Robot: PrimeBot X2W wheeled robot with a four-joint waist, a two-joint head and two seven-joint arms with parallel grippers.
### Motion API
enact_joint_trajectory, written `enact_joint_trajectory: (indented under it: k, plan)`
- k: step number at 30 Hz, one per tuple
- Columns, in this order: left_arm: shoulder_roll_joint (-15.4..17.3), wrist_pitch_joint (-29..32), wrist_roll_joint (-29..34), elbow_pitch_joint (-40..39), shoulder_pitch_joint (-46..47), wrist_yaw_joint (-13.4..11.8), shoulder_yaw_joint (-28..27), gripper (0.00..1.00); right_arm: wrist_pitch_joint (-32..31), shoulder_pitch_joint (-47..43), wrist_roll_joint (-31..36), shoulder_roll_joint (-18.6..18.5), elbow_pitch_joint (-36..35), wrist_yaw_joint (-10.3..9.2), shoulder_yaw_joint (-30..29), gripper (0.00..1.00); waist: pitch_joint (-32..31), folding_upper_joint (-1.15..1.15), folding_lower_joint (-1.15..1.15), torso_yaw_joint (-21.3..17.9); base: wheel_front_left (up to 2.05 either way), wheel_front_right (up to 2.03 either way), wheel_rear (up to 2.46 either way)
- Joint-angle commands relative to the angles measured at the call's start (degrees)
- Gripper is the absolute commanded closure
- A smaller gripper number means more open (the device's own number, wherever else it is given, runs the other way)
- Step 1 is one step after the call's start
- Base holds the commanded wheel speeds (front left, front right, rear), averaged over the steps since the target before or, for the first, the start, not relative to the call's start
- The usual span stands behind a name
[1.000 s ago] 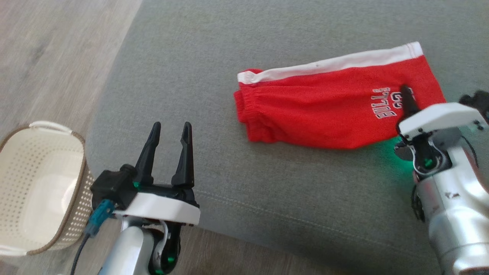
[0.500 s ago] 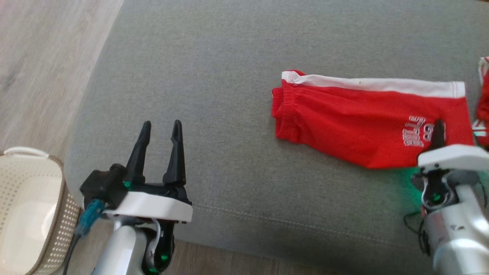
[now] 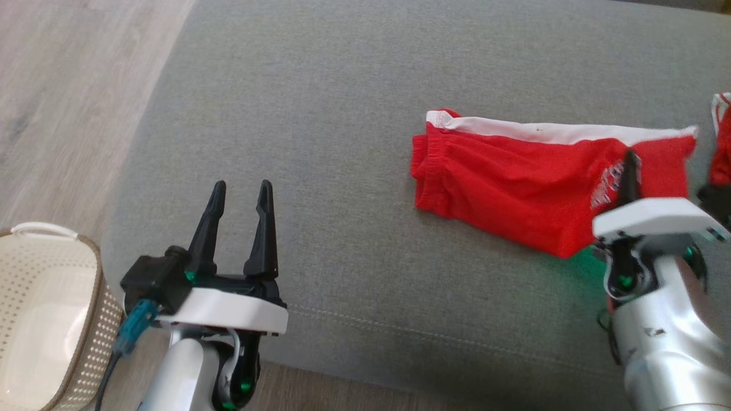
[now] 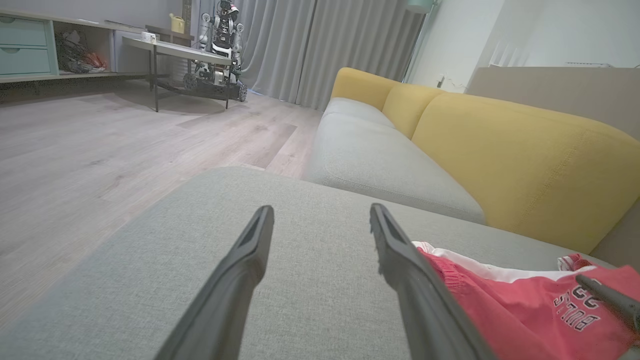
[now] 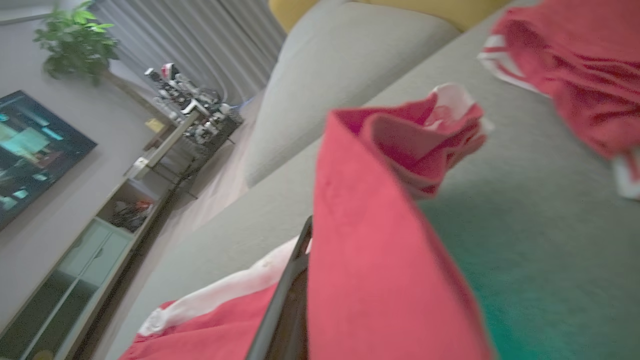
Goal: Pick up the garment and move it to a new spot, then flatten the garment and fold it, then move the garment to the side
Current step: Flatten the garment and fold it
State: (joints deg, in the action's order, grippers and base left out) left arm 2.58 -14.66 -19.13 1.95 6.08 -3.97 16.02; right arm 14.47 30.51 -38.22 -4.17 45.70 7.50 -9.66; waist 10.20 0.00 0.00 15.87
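Garment: red shorts, white side stripe, white lettering near the hem, gathered waistband at the left end. Folded lengthwise, lying on the grey cushion. Hem end is raised and curled over, pinched in the right claw.

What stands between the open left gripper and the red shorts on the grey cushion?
Nothing visible does: just bare grey cushion lies between the left gripper and the red shorts, whose far end the right gripper pinches.
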Motion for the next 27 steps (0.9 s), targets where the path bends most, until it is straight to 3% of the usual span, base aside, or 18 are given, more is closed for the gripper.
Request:
enact_joint_trajectory:
  k: [1,13,25,26,27]
  plan:
    - [0.30,-0.34,0.56,-1.90,0.81,0.12,-1.87,0.00,0.49,2.09,0.36,0.89,-2.78,-0.01,2.47,1.00,-0.24,0.00,0.00,0.39,0.00,0.00,0.00]
    - [0.30,-0.34,0.49,-1.09,-0.52,-0.10,-1.93,0.00,0.51,-1.53,-10.25,1.28,-12.55,-0.01,21.64,1.00,-1.17,0.00,0.00,2.98,0.00,0.00,0.00]
    - [0.30,-0.34,-0.18,-0.71,-1.03,-0.64,-0.85,0.00,0.52,-0.88,-9.91,1.29,-9.32,-0.01,27.86,1.00,-1.34,0.00,0.00,6.39,0.00,0.00,0.00]
    - [0.30,-0.34,-0.29,-0.66,-1.08,-0.68,-0.76,0.00,0.52,-0.60,-8.97,1.29,-8.77,-0.01,27.90,0.35,-1.30,0.00,0.00,6.67,0.00,0.00,0.00]
    - [0.30,-0.34,-0.41,-0.62,-1.12,-0.72,-0.66,0.00,0.52,-0.38,-8.06,1.29,-8.46,-0.01,27.82,0.00,-1.24,0.00,0.00,6.98,0.00,0.00,0.00]
